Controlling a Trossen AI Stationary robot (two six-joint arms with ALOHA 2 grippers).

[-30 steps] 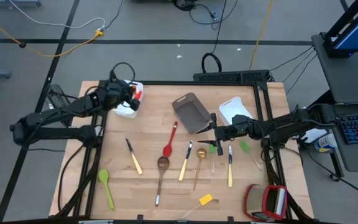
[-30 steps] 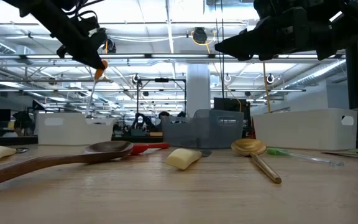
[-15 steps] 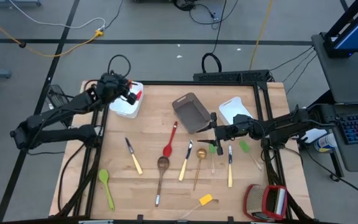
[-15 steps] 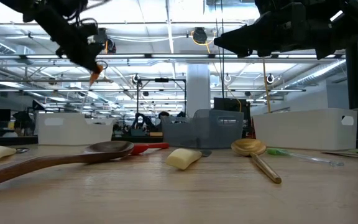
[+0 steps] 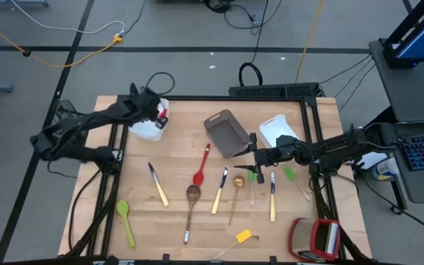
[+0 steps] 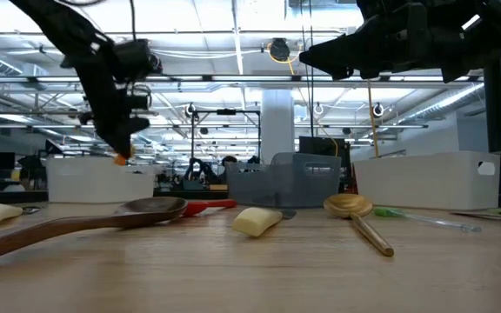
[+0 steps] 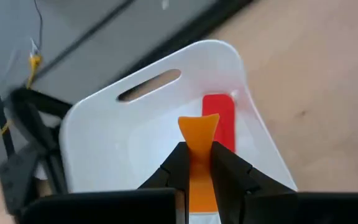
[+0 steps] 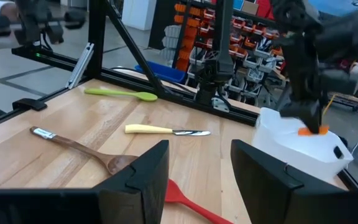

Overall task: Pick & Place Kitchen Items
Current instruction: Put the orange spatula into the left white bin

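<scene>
The flat orange plastic spatula (image 7: 199, 155) is pinched between the left gripper (image 7: 194, 171) fingers, its blade poking down over the white rectangular bin (image 7: 129, 134) where a red utensil (image 7: 219, 118) lies. The right gripper (image 8: 194, 177) hovers spread open above the wooden table (image 5: 175, 158).

A spatula (image 7: 197, 155) is held above the far-left bin (image 5: 147, 129); utensils are spread across the table (image 5: 175, 221) nearer.
</scene>
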